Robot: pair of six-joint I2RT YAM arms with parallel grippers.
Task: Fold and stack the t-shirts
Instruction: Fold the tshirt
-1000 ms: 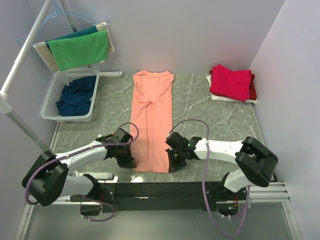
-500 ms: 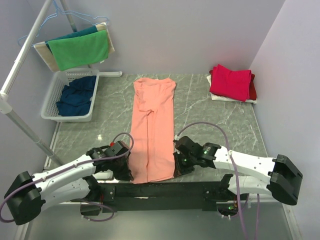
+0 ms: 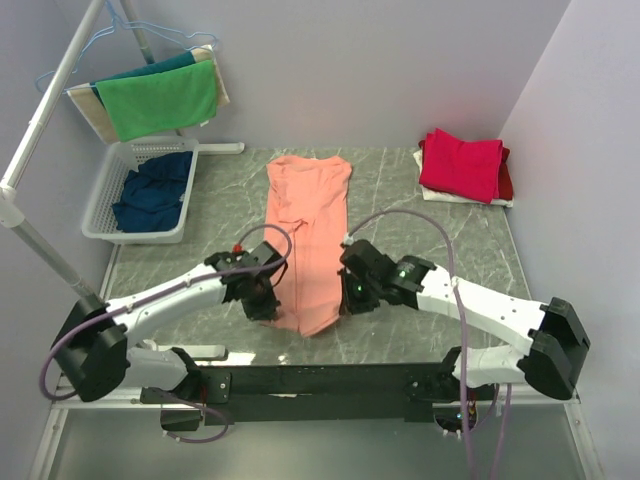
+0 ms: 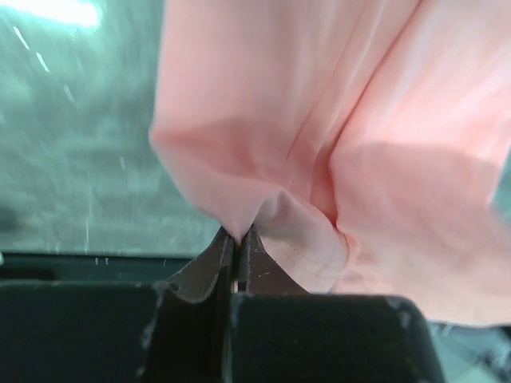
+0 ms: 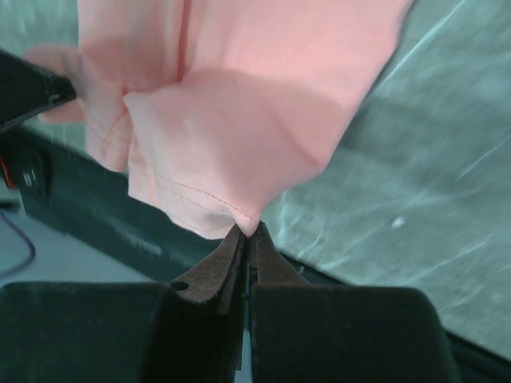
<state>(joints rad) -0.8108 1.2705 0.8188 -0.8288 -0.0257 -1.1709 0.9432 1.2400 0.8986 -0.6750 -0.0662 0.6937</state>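
Clamping the tee (image 3: 308, 215) by its near hem, left gripper (image 3: 264, 303) and right gripper (image 3: 351, 299) hold it off the bench (image 3: 430, 240)

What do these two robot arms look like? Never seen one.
The left arm and right arm are white tubes with black joints; a loose lilac cable loops along each. The left hand and right hand are black, with thin tapering fingers.

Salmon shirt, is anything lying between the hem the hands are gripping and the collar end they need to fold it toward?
Nothing visible. The left hand and right hand pinch the hem of the salmon shirt; only its own cloth lies ahead toward the collar.
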